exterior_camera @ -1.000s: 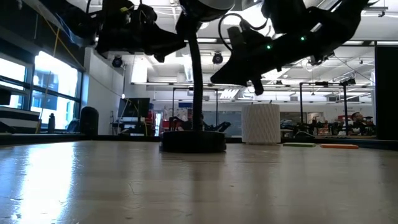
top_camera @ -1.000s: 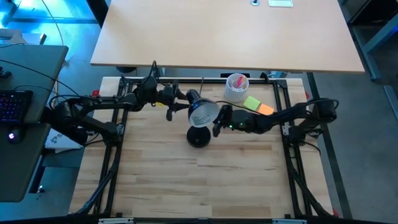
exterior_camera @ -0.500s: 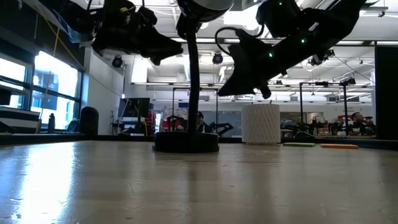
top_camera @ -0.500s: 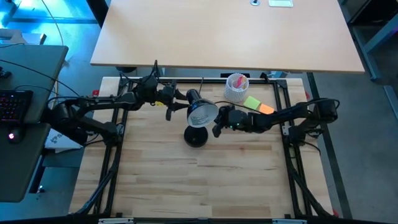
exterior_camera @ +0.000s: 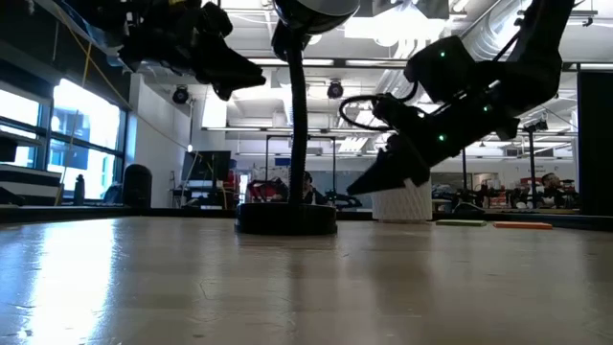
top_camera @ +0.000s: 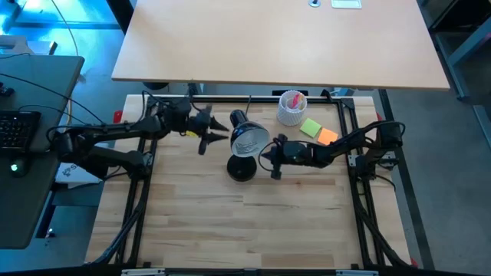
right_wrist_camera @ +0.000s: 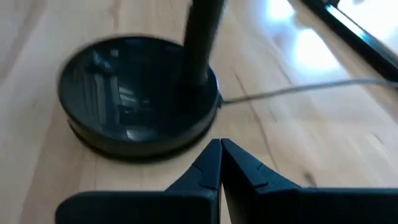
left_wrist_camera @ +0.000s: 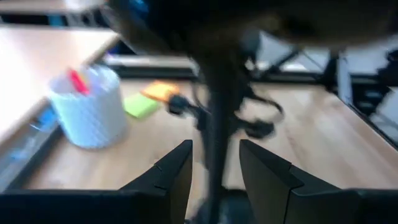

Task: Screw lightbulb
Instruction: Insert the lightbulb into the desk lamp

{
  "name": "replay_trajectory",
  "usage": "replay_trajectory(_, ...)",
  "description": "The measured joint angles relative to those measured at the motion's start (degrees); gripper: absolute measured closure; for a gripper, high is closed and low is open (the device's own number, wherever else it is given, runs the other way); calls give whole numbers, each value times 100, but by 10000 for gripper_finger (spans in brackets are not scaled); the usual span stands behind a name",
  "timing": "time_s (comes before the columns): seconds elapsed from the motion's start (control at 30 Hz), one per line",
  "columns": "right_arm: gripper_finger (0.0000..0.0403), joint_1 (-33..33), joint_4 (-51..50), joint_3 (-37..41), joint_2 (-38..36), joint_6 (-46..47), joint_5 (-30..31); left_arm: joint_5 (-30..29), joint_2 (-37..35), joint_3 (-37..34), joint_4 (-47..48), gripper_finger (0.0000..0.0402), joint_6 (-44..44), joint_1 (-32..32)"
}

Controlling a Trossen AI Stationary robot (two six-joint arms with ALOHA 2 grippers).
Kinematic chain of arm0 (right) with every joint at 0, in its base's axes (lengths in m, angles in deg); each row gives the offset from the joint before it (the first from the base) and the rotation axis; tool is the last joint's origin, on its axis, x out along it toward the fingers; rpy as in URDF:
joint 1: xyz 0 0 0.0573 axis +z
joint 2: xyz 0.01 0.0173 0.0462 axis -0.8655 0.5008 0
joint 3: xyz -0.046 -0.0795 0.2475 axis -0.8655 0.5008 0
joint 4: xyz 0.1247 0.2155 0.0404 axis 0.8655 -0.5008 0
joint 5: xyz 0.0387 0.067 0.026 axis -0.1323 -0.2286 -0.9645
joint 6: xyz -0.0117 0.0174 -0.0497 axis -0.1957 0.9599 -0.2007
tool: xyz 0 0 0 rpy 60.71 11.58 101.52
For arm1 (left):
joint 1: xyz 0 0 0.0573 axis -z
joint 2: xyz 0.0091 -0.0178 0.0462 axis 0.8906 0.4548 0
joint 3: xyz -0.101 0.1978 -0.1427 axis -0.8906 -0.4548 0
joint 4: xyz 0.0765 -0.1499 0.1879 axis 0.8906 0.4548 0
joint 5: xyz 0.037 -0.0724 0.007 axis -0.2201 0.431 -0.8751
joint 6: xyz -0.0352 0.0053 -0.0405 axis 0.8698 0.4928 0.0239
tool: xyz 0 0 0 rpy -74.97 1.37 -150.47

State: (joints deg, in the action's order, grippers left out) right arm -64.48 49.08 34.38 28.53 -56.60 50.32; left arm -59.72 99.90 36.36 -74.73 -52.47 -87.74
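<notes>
Counter: pale wood, carrying everything here.
Lamp: black, standing near the middle; round base sitting flat, head facing up.
Left gripper: hovering left of the lamp head, fingers spread apart, holding nothing.
Right gripper: sitting low just right of the base, fingers pressed together, holding nothing.
Cup: white, ribbed, standing just right of and behind the lamp.
Lightbulb: cannot tell where it is.

We see two dark, jointed arms, each trailing thin black cables. The right arm shows small green lights. Each ends in angular black fingers.
</notes>
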Motion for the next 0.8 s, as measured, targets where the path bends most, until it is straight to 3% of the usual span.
replay_trajectory(0.1,401,7,234,-3,0,0,-144,-293,114,-190,76,275,-24,355)
replay_trajectory(0.23,401,8,457,-3,0,129,-130,-1405,376,-416,-155,275,67,912)
replay_trajectory(0.37,401,98,372,-1,-139,351,142,-2096,882,-614,-1187,268,429,1310)
replay_trajectory(0.53,401,443,-375,4,-715,314,975,-2395,1624,-646,-2335,230,673,1540)
replay_trajectory(0.67,401,688,-1044,3,-1265,317,1309,-2558,2102,-586,-2976,190,852,1612)
replay_trajectory(0.8,401,843,-1515,-4,-1718,353,1443,-3351,2349,-459,-2976,172,892,1767)
